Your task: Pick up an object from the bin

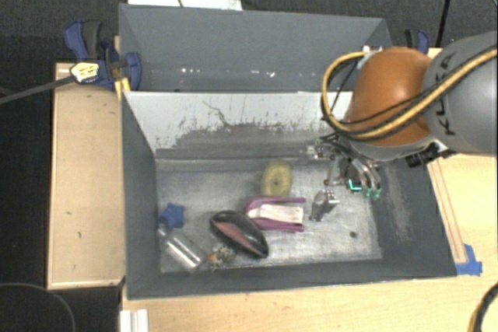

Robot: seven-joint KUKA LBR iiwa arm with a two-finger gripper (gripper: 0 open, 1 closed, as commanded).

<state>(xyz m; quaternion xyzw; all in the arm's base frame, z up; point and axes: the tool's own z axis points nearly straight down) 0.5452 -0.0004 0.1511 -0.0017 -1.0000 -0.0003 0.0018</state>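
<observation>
My gripper (323,206) hangs low over the right half of the bin floor, its fingertips just right of a purple and white flat packet (277,214). Nothing shows between the fingers. A pale yellow-green round sponge-like thing (276,179) lies behind the packet, to the gripper's left. A dark oval brush with a pinkish face (239,234) lies at the packet's left front.
Towards the bin's front left lie a clear small bottle with a blue cap (174,235) and a small dark bit (217,256) by the brush. The arm with its orange dome and cables covers the bin's right rear.
</observation>
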